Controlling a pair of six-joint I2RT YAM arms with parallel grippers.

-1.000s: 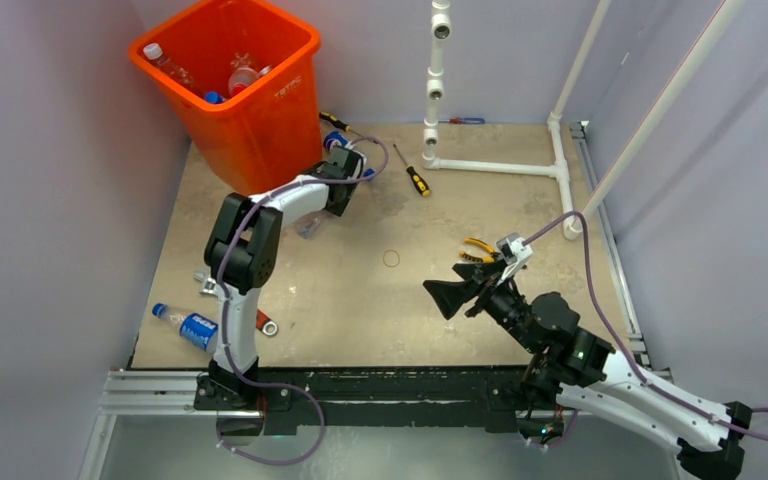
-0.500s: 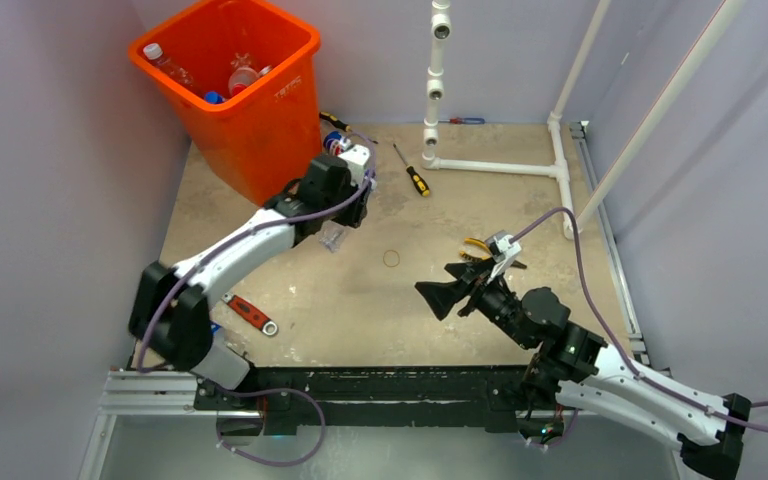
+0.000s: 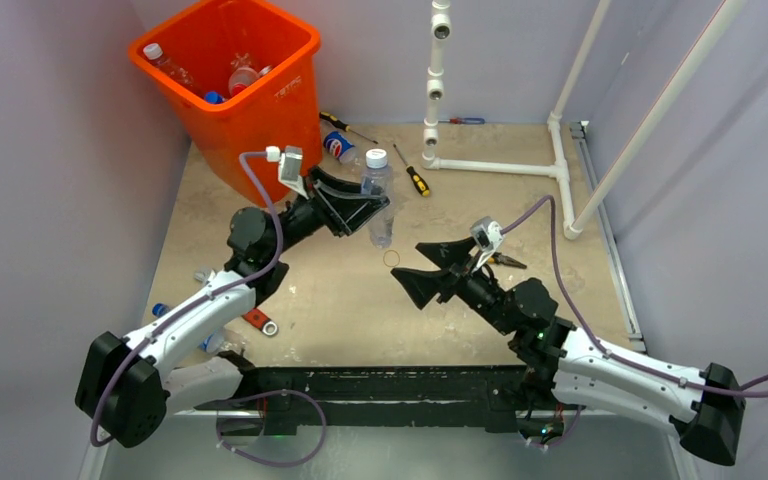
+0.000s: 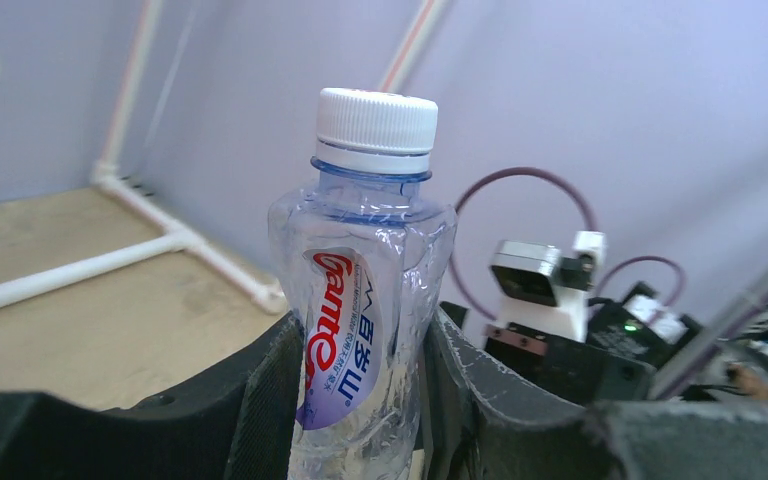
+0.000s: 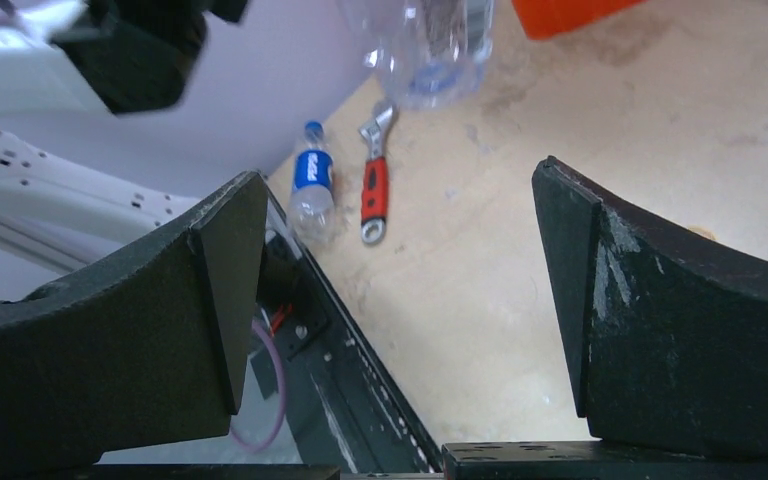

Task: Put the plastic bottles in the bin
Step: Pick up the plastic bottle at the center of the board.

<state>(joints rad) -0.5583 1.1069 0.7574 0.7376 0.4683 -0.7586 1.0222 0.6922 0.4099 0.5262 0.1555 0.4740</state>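
My left gripper (image 3: 368,212) is shut on a clear plastic bottle (image 3: 377,192) with a white cap and holds it upright above the table, right of the orange bin (image 3: 290,65). In the left wrist view the bottle (image 4: 365,300) stands between both fingers, its red and blue label facing the camera. The bin holds several bottles (image 3: 243,75). A blue-labelled bottle (image 3: 340,147) lies beside the bin. Another blue-labelled bottle (image 5: 310,185) lies near the table's front left edge. My right gripper (image 3: 428,270) is open and empty in mid-table; its wrist view (image 5: 400,290) shows a wrench and a blue-labelled bottle on the table between the fingers.
A red-handled wrench (image 3: 258,320) lies at the front left, also seen in the right wrist view (image 5: 373,195). A yellow-handled screwdriver (image 3: 415,180) and another screwdriver (image 3: 335,122) lie at the back. The white pipe frame (image 3: 495,167) stands back right. A rubber ring (image 3: 391,258) lies mid-table.
My left arm has lifted the clear bottle from the table beside the bin, turning it upright and carrying it right. My right gripper has moved left, still open.
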